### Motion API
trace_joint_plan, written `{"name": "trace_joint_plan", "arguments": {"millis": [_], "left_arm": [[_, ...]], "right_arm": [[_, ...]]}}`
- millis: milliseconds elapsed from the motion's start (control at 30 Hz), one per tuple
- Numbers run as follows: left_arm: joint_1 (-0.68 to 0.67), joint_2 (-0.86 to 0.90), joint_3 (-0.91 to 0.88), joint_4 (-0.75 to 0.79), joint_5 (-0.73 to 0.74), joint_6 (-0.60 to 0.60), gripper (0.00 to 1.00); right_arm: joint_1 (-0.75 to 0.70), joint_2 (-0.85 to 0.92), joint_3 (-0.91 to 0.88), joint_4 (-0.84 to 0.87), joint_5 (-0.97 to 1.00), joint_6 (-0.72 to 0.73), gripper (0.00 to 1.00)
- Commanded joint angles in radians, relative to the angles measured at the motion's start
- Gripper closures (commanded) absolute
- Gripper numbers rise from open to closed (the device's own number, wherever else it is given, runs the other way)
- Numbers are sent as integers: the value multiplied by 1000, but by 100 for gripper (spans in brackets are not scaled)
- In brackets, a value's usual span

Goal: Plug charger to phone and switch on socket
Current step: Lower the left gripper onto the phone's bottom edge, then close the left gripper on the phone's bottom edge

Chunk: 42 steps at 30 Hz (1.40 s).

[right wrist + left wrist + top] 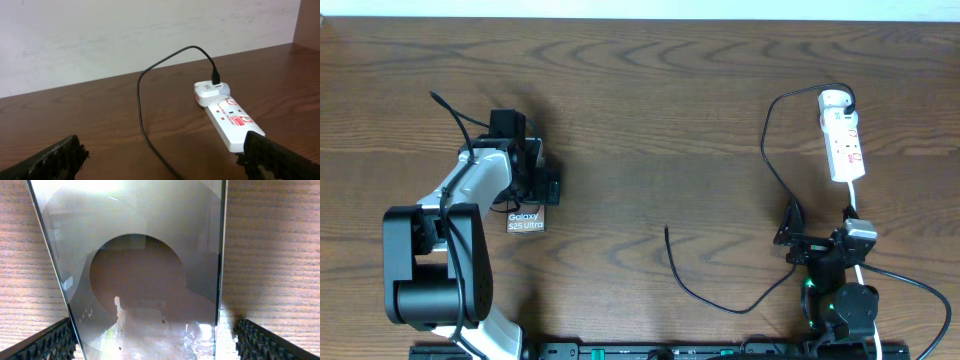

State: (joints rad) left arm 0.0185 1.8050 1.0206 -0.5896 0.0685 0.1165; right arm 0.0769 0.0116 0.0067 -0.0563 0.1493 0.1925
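The phone (pixel 150 255) lies flat on the table, its glossy screen filling the left wrist view. White lettering marks its near end (pixel 526 221). My left gripper (pixel 525 185) hovers over it, open, one finger on each long side with a small gap (pixel 152 327). The white socket (pixel 842 135) lies at the far right. The charger's black cable (pixel 770 170) runs from a plug at the socket's far end (pixel 215 80), loops toward the front, and ends in a free tip (pixel 667 230) mid-table. My right gripper (pixel 817 228) is open and empty, just short of the socket (pixel 230 122).
The socket's white cord (pixel 855 205) runs under the right arm toward the front edge. A pale wall (pixel 125 35) rises behind the table's far edge. The black cable's free end lies between the two arms.
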Motion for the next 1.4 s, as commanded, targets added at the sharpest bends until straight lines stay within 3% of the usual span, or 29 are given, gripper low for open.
{"name": "trace_joint_plan", "arguments": {"millis": [0, 700, 867, 1367], "left_arm": [[0, 34, -43, -11, 28, 29, 2], [0, 34, -43, 9, 32, 29, 0], [0, 34, -43, 24, 32, 29, 11], [1, 34, -44, 31, 24, 29, 12]], "right_arm": [[-8, -6, -1, -5, -2, -14, 1], [-8, -6, -1, -5, -2, -14, 1], [-8, -6, -1, -5, -2, -14, 1], [-8, -6, -1, -5, -2, -14, 1]]}}
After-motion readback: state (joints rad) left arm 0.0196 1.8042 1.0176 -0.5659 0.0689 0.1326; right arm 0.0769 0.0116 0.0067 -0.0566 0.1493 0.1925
